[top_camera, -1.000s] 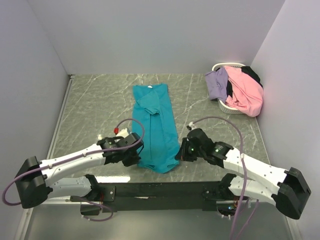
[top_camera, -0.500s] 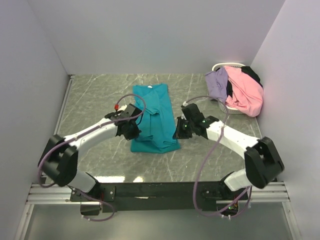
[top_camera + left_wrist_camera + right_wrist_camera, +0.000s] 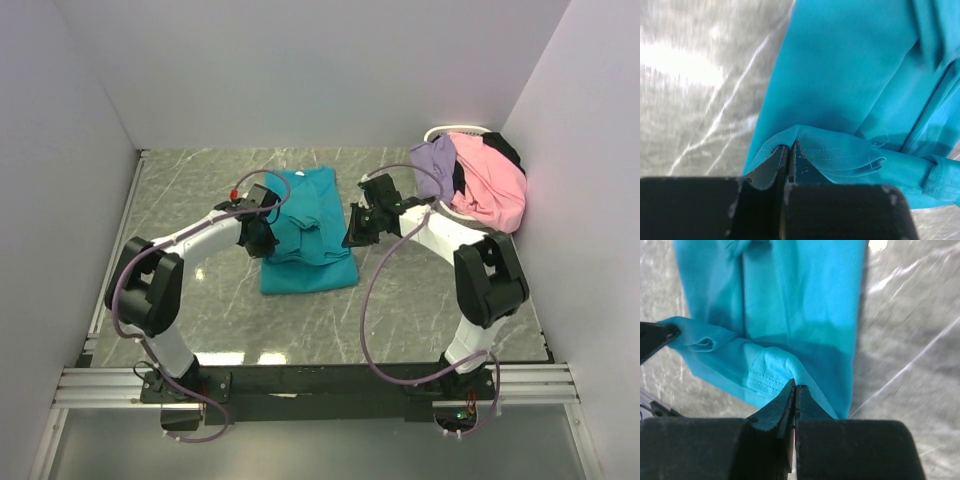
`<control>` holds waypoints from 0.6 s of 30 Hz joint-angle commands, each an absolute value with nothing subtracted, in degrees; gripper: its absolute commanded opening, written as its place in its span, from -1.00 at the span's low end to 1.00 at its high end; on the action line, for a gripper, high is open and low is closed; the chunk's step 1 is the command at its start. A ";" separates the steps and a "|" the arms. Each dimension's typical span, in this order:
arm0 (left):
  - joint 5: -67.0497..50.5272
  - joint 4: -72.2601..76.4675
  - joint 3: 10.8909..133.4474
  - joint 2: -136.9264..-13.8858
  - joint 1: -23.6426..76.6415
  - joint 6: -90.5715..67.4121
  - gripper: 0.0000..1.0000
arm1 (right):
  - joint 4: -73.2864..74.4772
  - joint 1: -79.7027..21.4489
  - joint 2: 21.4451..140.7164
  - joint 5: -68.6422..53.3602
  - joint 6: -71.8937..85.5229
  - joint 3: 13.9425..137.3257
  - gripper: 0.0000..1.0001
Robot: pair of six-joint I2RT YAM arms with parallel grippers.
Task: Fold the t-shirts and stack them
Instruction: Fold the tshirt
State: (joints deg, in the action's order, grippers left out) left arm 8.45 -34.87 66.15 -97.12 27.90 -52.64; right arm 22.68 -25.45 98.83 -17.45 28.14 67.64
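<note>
The teal t-shirt [image 3: 307,240] lies mid-table, its near end doubled back over its far part. My left gripper [image 3: 262,238] is shut on the hem at the shirt's left edge; the left wrist view shows the cloth [image 3: 840,100] pinched between the closed fingertips [image 3: 788,147]. My right gripper [image 3: 354,232] is shut on the hem at the shirt's right edge; the right wrist view shows the teal cloth [image 3: 800,305] caught at the closed tips [image 3: 794,386]. Both hold the hem a little above the lower layer. Pink [image 3: 490,185], lavender [image 3: 435,165] and black [image 3: 505,150] shirts hang out of the basket.
A white wire-rimmed basket [image 3: 447,208] stands at the back right corner, against the right wall. Grey walls close the table on the left, back and right. Bare marble table [image 3: 180,200] lies left of the shirt and in front of it.
Both grippers have carried the teal shirt's near hem away from the arm bases toward the back of the table, folding the shirt over itself. The shirt's visible length has shortened.
</note>
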 commanded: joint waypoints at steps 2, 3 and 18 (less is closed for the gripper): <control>7.29 -33.39 71.62 -100.71 25.23 -48.87 -0.98 | 23.99 -23.12 104.14 -19.86 25.40 74.00 -1.00; 7.90 -33.75 72.15 -101.16 24.96 -48.78 -0.98 | 23.82 -22.85 105.28 -20.04 25.31 74.35 -1.00; 5.20 -30.42 76.37 -108.19 21.01 -46.32 -0.98 | 23.47 -20.04 114.43 -21.97 24.35 82.79 -1.00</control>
